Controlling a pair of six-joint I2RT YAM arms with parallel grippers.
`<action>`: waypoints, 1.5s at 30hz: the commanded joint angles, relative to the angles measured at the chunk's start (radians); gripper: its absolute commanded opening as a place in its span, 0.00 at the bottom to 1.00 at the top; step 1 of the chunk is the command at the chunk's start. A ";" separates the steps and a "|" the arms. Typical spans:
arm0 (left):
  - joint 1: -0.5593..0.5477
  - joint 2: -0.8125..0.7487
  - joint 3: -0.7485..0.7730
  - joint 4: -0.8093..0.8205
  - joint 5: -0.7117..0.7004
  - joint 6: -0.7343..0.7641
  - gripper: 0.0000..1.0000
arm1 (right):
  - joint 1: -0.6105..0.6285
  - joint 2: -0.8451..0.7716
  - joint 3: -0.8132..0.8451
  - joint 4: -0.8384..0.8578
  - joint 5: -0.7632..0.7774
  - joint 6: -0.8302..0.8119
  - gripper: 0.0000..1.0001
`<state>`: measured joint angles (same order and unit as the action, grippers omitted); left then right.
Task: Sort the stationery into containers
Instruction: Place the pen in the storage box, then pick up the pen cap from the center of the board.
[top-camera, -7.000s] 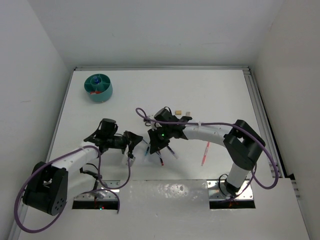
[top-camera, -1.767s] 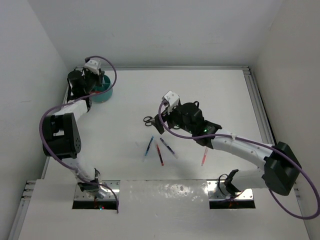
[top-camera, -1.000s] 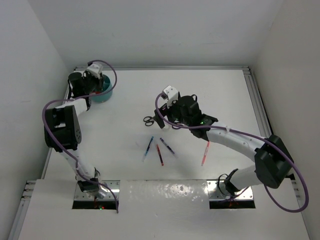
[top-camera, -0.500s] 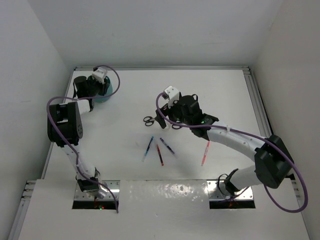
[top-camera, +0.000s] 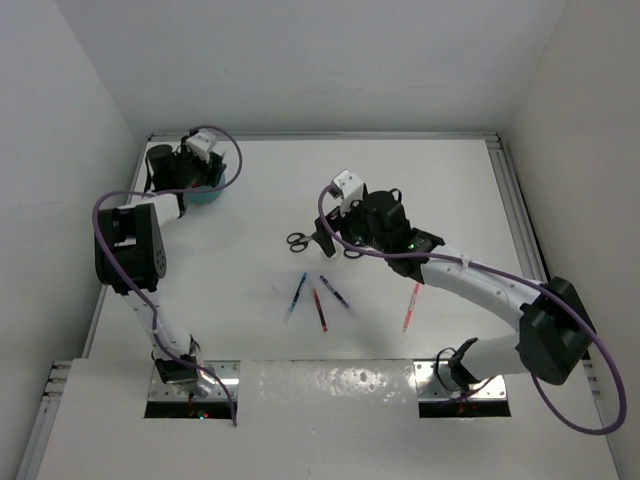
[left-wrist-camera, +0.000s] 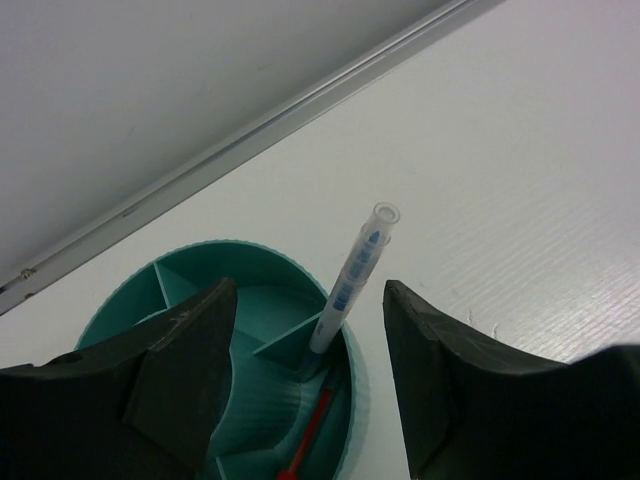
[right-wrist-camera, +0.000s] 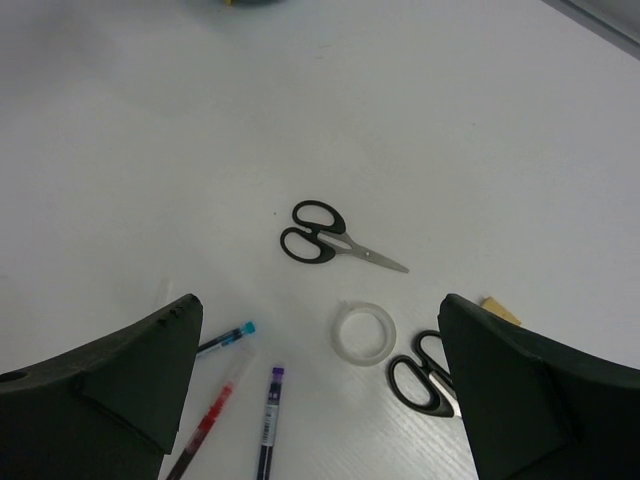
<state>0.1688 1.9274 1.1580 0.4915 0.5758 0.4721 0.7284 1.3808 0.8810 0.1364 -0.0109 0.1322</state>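
The clear pen (left-wrist-camera: 350, 285) was judged deposited in the teal organiser (left-wrist-camera: 250, 247), left gripper (left-wrist-camera: 307, 300) released; scissors (right-wrist-camera: 340, 243) were owed to the splayed, empty right gripper (right-wrist-camera: 318, 300).

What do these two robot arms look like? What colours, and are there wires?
The left arm and right arm are alike: white tube-like links between chunky black joints, with a purple cable looping loosely alongside. Each wrist carries a small white block, and a tiny green light glows on the right arm. The fingers are broad, black and wedge-shaped.

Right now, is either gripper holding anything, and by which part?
Nothing. The left gripper is open, clear of the pen in the organiser; the right gripper is open too.
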 joint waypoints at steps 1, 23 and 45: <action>-0.012 -0.062 0.042 -0.023 0.065 0.029 0.59 | -0.001 -0.048 -0.005 0.023 0.000 0.010 0.99; -0.341 -0.683 -0.205 -0.722 -0.043 -0.005 0.50 | 0.028 -0.230 -0.106 -0.490 0.288 0.259 0.87; -0.589 -0.933 -0.508 -0.868 -0.026 0.666 0.45 | -0.171 -0.477 -0.349 -0.762 0.254 0.704 0.71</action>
<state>-0.4808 1.0119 0.6422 -0.2878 0.3218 0.5457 0.6029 0.9028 0.5381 -0.6041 0.3511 0.7876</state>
